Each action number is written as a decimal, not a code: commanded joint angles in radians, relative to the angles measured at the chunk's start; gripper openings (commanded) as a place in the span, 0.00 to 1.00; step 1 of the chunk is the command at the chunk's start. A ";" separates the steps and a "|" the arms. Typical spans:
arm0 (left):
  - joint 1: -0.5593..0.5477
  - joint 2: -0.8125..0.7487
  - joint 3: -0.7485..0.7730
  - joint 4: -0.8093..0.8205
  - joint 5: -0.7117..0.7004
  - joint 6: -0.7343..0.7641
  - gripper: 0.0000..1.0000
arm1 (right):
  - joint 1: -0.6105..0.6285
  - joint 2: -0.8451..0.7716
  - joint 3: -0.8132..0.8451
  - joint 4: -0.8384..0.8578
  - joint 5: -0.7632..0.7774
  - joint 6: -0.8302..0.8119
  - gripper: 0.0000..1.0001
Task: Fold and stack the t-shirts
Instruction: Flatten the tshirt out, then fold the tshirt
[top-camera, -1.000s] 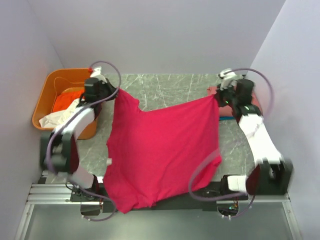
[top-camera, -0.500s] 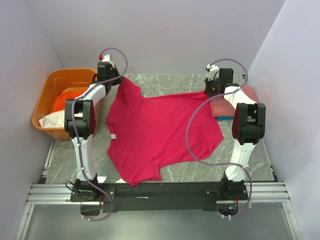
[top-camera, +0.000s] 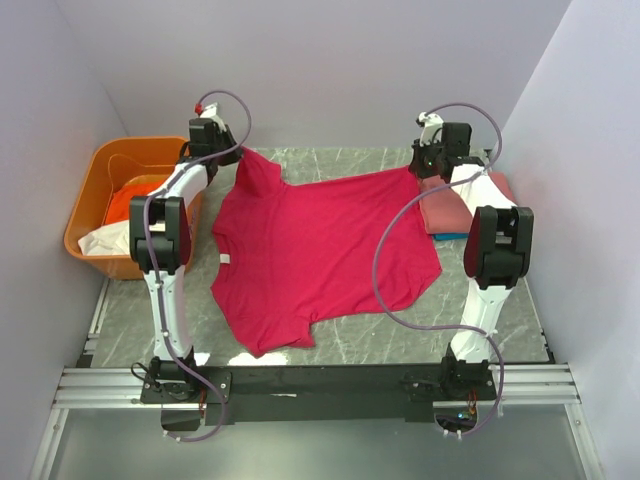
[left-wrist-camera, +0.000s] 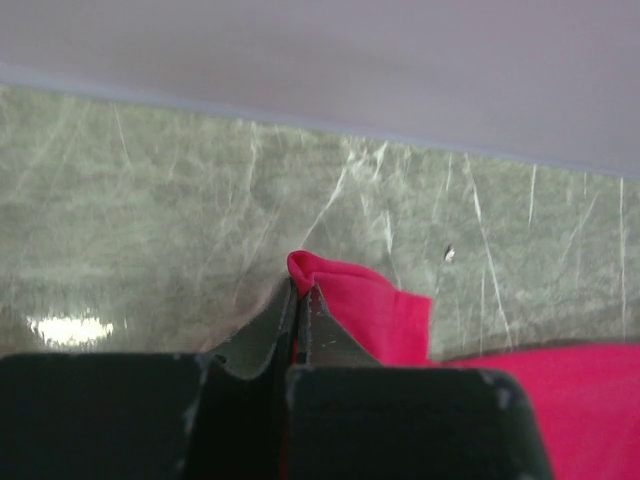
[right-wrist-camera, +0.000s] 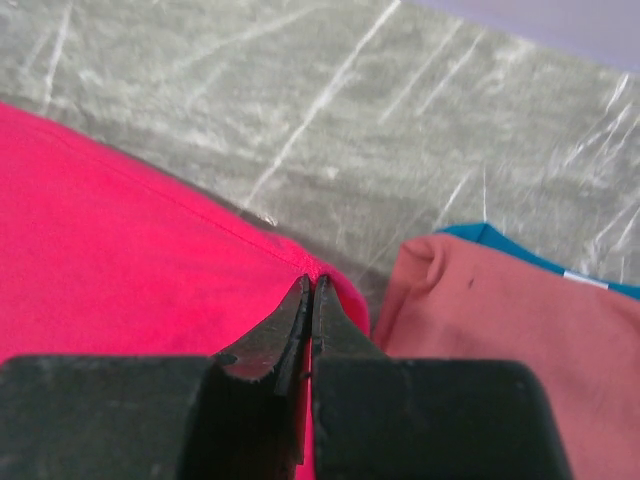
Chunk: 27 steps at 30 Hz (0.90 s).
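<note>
A large crimson-pink t-shirt lies spread nearly flat on the marble table. At the shirt's far left corner, my left gripper is shut on a pinch of its cloth; in the left wrist view the left gripper holds that fold some way above the table. My right gripper is shut on the far right corner, and the right gripper pinches the hem there. A folded salmon-pink t-shirt lies on a blue one right beside that corner.
An orange plastic tub stands at the far left, holding an orange t-shirt and a white one. Walls close in the table at the back and on both sides. The folded salmon stack sits close to my right fingers.
Both arms have stretched to the far side and lowered the crimson shirt from hanging over the near edge to lying spread on the table. Both grips have held.
</note>
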 joint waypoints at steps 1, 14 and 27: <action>0.011 -0.099 -0.068 0.059 0.060 0.006 0.00 | 0.002 0.002 0.036 0.011 -0.028 0.030 0.00; 0.011 -0.426 -0.396 0.153 0.115 0.013 0.00 | -0.013 -0.071 -0.065 0.023 -0.068 0.039 0.00; 0.011 -0.582 -0.577 0.088 0.178 0.049 0.00 | -0.023 -0.127 -0.131 0.016 -0.100 0.043 0.00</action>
